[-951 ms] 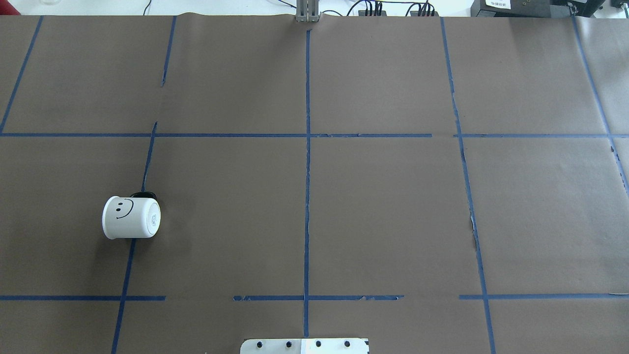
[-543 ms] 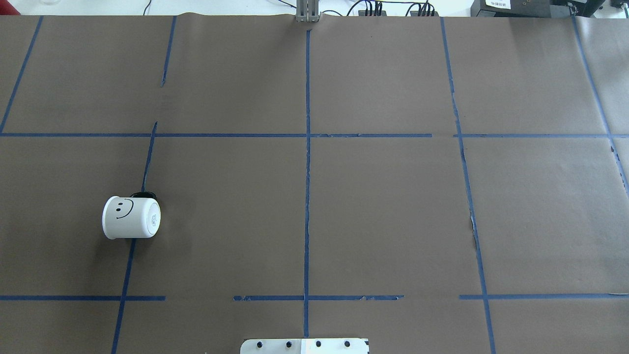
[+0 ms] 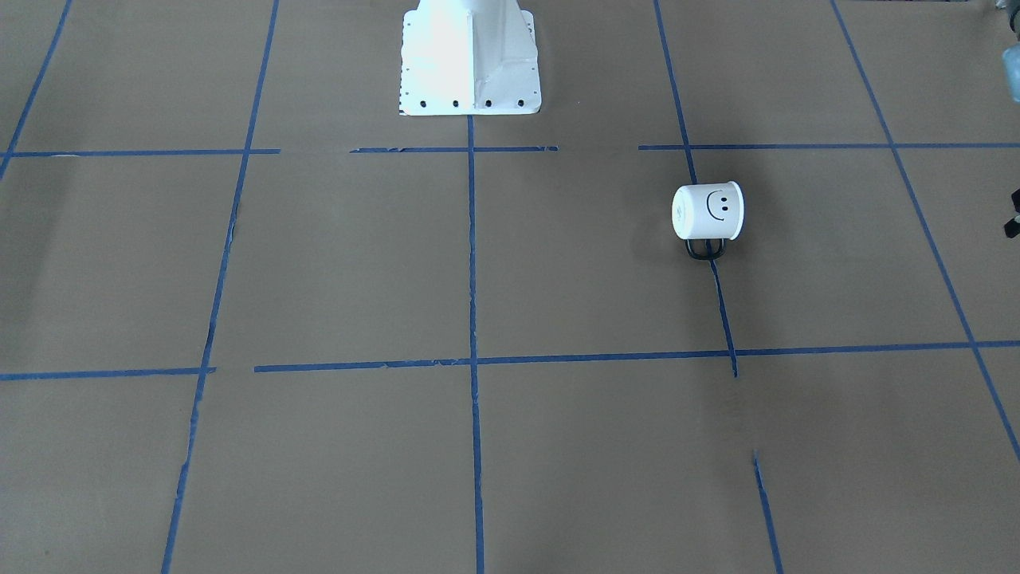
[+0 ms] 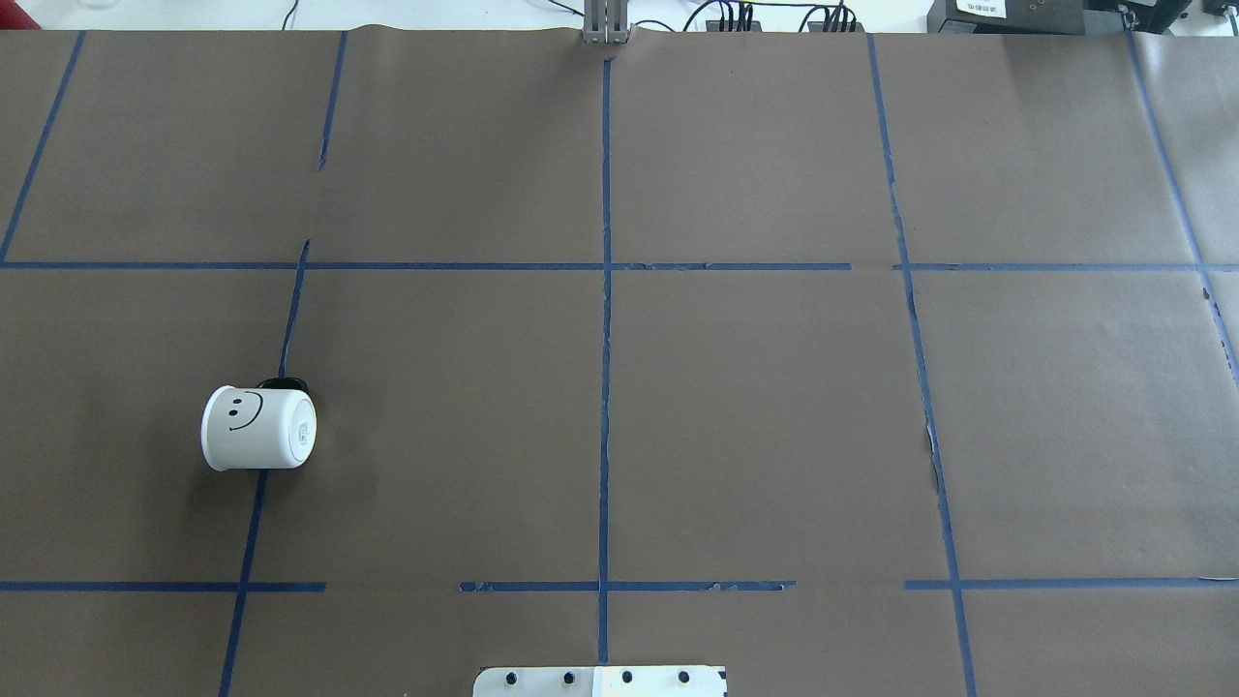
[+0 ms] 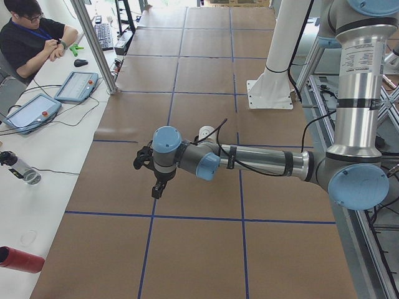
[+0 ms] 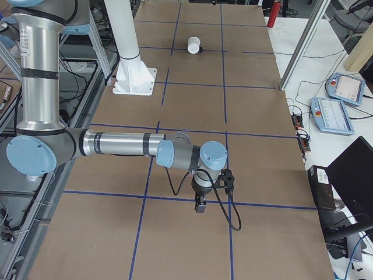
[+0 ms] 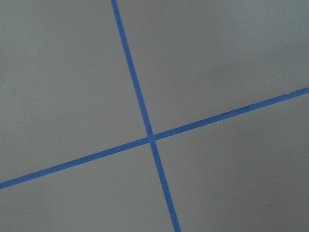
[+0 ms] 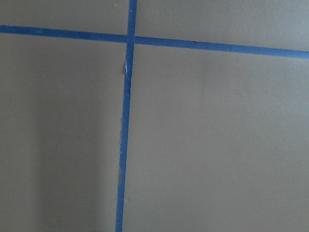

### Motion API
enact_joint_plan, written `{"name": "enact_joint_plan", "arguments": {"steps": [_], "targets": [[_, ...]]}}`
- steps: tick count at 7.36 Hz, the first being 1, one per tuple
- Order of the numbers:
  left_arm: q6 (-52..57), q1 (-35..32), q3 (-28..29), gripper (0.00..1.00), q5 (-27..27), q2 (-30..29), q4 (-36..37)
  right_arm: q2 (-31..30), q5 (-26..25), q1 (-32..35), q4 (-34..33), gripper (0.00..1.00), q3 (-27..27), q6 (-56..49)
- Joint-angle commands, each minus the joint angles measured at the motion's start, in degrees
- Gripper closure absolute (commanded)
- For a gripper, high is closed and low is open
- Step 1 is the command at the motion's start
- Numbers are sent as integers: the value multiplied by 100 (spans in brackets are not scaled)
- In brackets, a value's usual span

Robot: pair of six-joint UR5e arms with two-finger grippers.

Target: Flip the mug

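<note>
Sideways mug (image 4: 247,431), base sticker (image 4: 303,433) illegible — left end effector (image 5: 157,189), right end effector (image 6: 200,206): empty, open or closed indiscernible.

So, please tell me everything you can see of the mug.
The mug is white, enamel-like, with a black smiley face on its wall and a black loop handle. It lies on its side on the brown paper-covered table, across a blue tape line, its labelled bottom toward the table's middle. Nothing else touches it.
</note>
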Motion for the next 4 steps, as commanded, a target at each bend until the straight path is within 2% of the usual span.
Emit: {"name": "enact_joint_plan", "arguments": {"steps": [1, 2, 3, 4], "targets": [[-2394, 1088, 41, 0, 42, 342, -1885, 0, 0, 0, 0, 0, 0, 0], [-3526, 1511, 50, 0, 94, 675, -3061, 0, 0, 0, 0, 0, 0, 0], [-4677, 2011, 50, 0, 660, 1026, -4369, 0, 0, 0, 0, 0, 0, 0], [-5663, 2721, 50, 0, 1318, 1256, -5148, 0, 0, 0, 0, 0, 0, 0]]}}
